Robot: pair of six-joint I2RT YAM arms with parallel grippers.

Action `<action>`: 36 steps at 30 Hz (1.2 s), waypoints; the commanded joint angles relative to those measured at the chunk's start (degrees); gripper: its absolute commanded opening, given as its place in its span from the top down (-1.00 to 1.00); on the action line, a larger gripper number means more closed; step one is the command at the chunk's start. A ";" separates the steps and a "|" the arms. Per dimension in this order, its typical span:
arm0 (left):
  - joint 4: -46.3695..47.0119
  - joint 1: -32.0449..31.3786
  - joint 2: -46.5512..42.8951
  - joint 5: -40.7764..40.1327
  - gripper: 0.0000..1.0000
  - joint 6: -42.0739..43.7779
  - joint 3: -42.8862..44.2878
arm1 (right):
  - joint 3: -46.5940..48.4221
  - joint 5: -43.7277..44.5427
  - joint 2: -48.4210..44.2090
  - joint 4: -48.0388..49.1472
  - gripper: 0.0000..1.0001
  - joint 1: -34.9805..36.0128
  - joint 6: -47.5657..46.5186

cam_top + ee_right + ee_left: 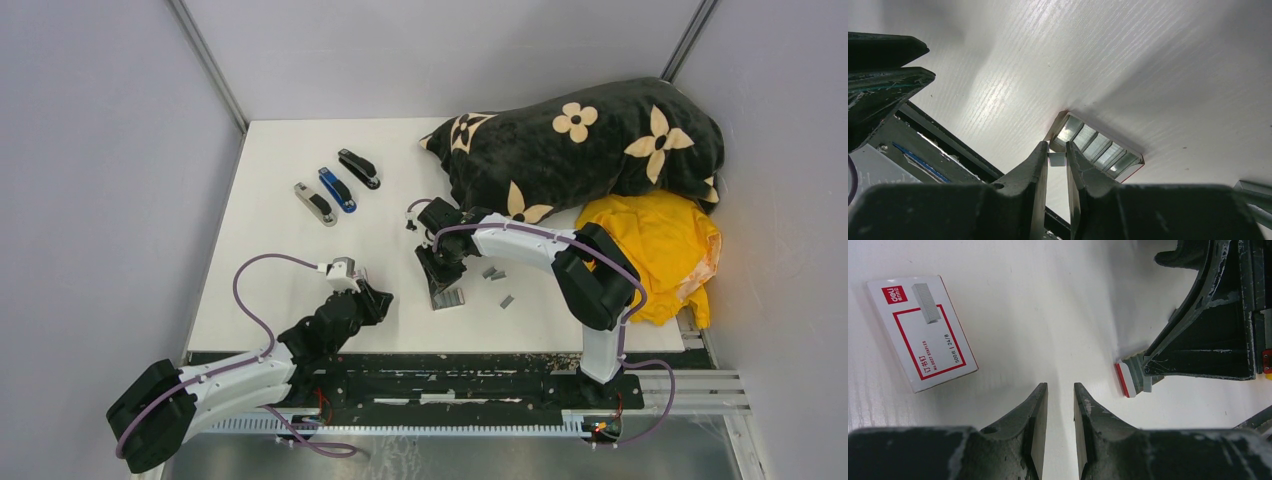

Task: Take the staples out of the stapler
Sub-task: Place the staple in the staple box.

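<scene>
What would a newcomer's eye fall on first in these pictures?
First, the big black blanket with cream flowers at the far right, a yellow cloth beside it. Then three staplers in a row at the far left, and the right gripper pinching a small grey piece at an open staple tray.

Three staplers [338, 189], three loose strips of staples [507, 300], two cloths [590, 140]
</scene>
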 commanded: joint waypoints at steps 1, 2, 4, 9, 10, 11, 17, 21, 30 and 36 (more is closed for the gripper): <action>2.81 -0.09 0.08 -2.14 0.34 2.15 -0.50 | 0.97 1.42 0.16 1.36 0.52 0.52 0.82; 2.81 -0.11 0.04 -2.14 0.35 2.15 -0.52 | 0.98 1.46 0.17 1.38 0.51 0.54 0.86; 2.81 -0.07 0.05 -2.14 0.34 2.13 -0.55 | 0.99 1.43 0.26 1.43 0.51 0.57 0.86; 2.81 -0.11 0.04 -2.14 0.34 2.15 -0.55 | 0.81 1.43 0.56 1.62 0.52 0.53 1.05; 2.81 -0.11 0.03 -2.19 0.35 2.15 -0.56 | 0.81 1.42 0.60 1.64 0.51 0.53 1.06; 2.81 -0.10 0.08 -2.18 0.34 2.15 -0.55 | 0.74 1.50 0.69 1.64 0.52 0.53 1.05; 2.81 -0.16 0.07 -2.23 0.34 2.19 -0.55 | 0.53 1.79 0.70 1.82 0.51 0.53 1.11; 2.81 -0.07 0.05 -2.19 0.34 2.15 -0.55 | 0.24 1.94 0.78 1.98 0.51 0.53 1.26; 2.81 -0.12 0.03 -2.23 0.34 2.15 -0.55 | -0.16 1.91 0.87 2.25 0.50 0.53 1.47; 2.81 -0.07 0.15 -2.23 0.34 2.15 -0.55 | -0.17 2.00 1.14 2.25 0.50 0.56 1.52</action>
